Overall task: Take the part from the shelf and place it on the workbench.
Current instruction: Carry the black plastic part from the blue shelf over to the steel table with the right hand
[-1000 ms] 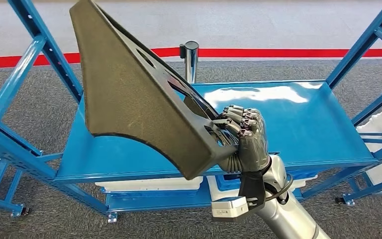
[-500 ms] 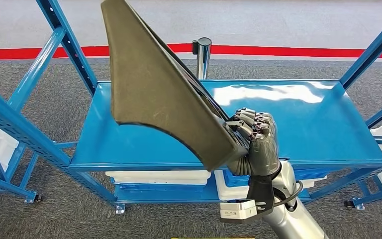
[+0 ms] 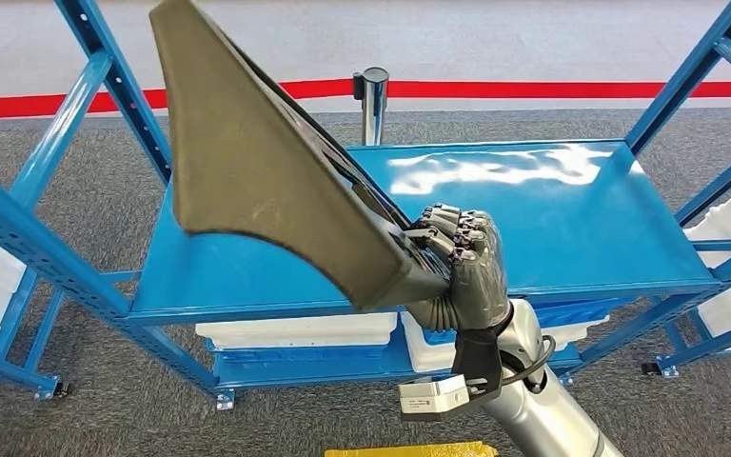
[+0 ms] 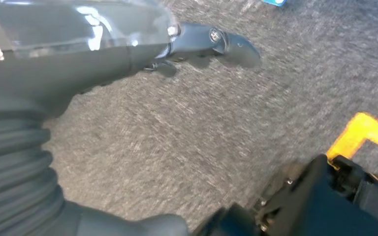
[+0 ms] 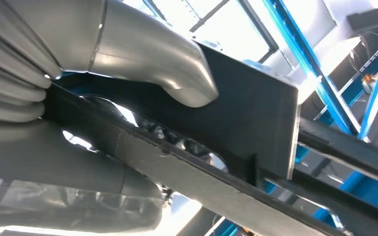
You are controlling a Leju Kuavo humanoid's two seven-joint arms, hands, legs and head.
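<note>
The part [image 3: 257, 162] is a large, flat, dark grey panel with a curved cut-out edge and openings. My right hand [image 3: 462, 262] grips its lower corner and holds it tilted up, above and in front of the blue shelf [image 3: 552, 228]. In the right wrist view the thumb [image 5: 152, 54] presses on the panel's flat face [image 5: 246, 108], with the fingers wrapped under its edge. My left hand [image 4: 78, 64] hangs over grey carpet, holding nothing, with a finger stretched out.
Slanted blue uprights [image 3: 105, 86] frame the shelf on both sides. White bins [image 3: 295, 331] sit on the lower level. A chrome post [image 3: 373, 95] and a red floor line [image 3: 533, 89] lie behind. Yellow floor marking [image 3: 409, 449] lies near my feet.
The whole picture has swung sideways and back, so the camera has moved. The part stays in my right hand, tilted about the same as a second ago.
</note>
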